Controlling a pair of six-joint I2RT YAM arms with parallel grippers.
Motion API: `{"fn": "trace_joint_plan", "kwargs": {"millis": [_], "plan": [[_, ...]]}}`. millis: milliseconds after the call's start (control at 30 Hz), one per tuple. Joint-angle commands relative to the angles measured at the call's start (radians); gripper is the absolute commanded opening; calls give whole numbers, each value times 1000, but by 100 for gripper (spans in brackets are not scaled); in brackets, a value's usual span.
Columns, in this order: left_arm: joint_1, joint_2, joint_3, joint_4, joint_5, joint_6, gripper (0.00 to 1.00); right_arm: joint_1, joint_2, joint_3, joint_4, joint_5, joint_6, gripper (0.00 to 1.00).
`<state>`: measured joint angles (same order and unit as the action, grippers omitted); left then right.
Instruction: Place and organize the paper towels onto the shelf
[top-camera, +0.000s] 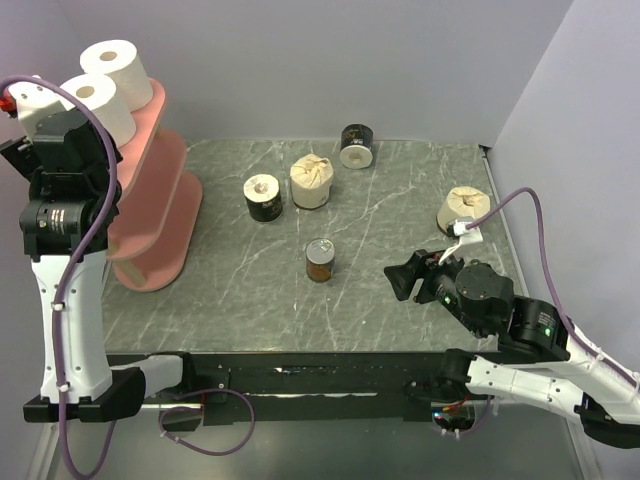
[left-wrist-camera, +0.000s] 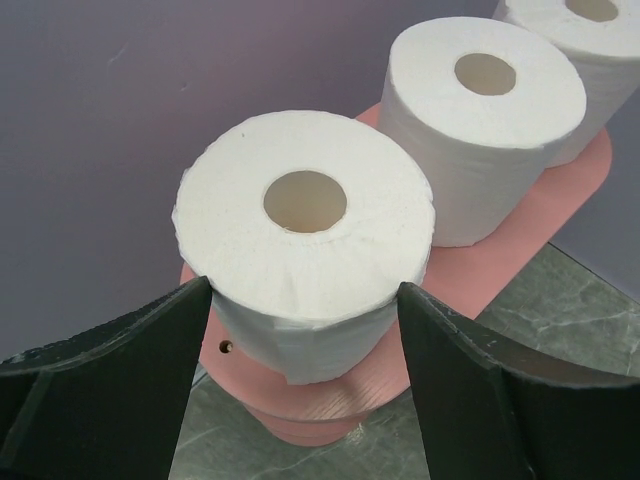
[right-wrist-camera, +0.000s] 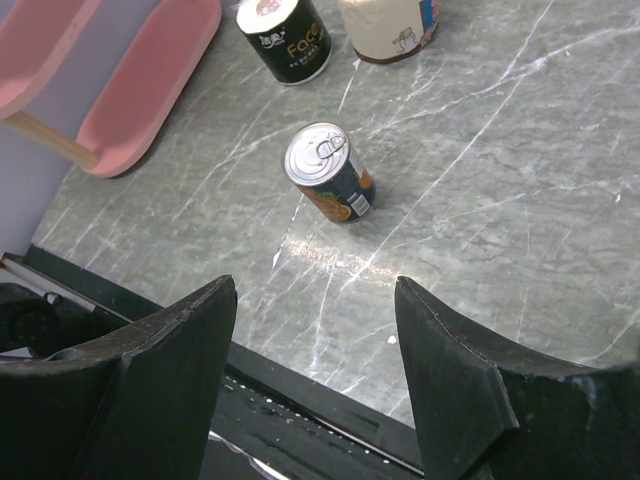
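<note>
Left end effector (left-wrist-camera: 305, 288) flanks white roll (left-wrist-camera: 305, 245) on shelf (left-wrist-camera: 490, 265).

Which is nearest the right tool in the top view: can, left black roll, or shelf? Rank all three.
1. Can, mid-table, just left of the right tool.
2. Left black roll, farther back and left.
3. Shelf, far left.
</note>
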<state>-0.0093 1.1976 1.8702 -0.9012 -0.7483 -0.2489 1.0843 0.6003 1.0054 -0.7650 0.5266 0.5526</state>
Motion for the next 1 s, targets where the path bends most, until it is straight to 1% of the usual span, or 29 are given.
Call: {"fn": "trace_joint_plan", "kwargs": {"millis": [0,267,433,633,800,933,967], "plan": [[8,-4,4,59,24,-7,81,8,4,45,7,3,-2,72],[8,16,17,78,69,14,81,8,9,55,3,6,-2,72],[8,-23,4,97,138,36,82,6,16,65,-2,7,-14,72],[8,-46,61,82,210,69,84,8,36,58,15,-7,-17,72],[8,-69,70,71,233,68,85,9,55,61,20,-10,-20,72],[8,-89,57,77,328,77,85,8,64,52,35,-19,-16,72],[8,-92,58,77,393,76,85,8,64,42,42,-22,-14,73]]}}
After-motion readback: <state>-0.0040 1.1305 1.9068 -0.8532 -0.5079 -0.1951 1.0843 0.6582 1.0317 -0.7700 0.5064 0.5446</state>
